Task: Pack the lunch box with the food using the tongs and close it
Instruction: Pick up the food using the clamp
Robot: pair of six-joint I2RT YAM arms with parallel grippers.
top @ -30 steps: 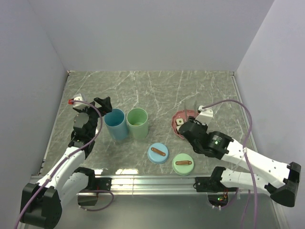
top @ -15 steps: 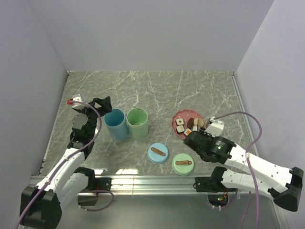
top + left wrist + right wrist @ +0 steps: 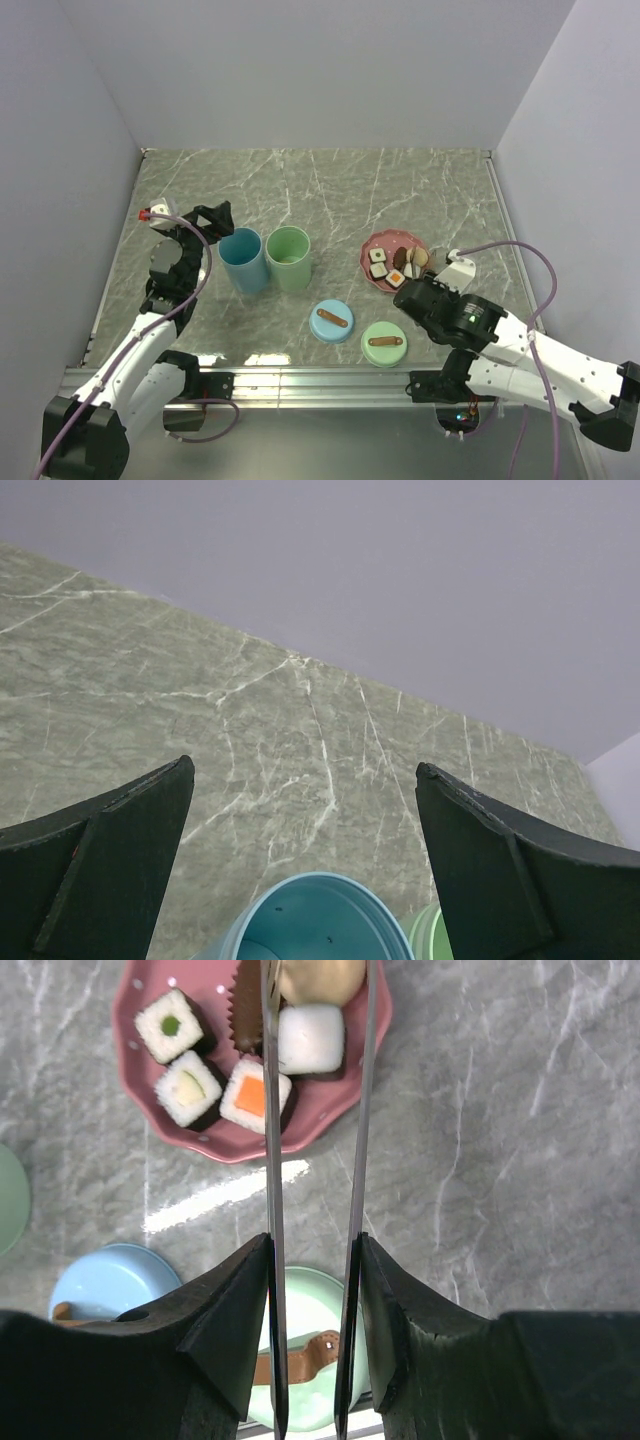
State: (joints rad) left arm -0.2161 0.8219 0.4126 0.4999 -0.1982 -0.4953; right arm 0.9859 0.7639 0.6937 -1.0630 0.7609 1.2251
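My right gripper (image 3: 313,1245) is shut on the tongs (image 3: 271,1160), one thin grey arm against each finger. The tongs reach forward over the pink plate (image 3: 250,1145), and their arms flank a white square of food (image 3: 311,1038) and a round tan piece (image 3: 320,978); the tips are cut off by the frame. An orange-topped square (image 3: 256,1095) and two green-centred ones (image 3: 172,1025) lie to the left. In the top view the food (image 3: 395,265) lies just beyond my right gripper (image 3: 415,290). The lunch box's blue tub (image 3: 244,260) and green tub (image 3: 289,258) stand open. My left gripper (image 3: 305,770) hovers open beside the blue tub (image 3: 300,920).
A blue lid (image 3: 332,321) and a green lid (image 3: 384,343), each with a brown strap, lie flat near the front edge between the tubs and my right arm. A metal rail runs along the near edge. Grey walls close the table on three sides.
My right arm has drawn back toward the near edge with the tongs, uncovering the plate and food it hid. The left arm has barely moved.
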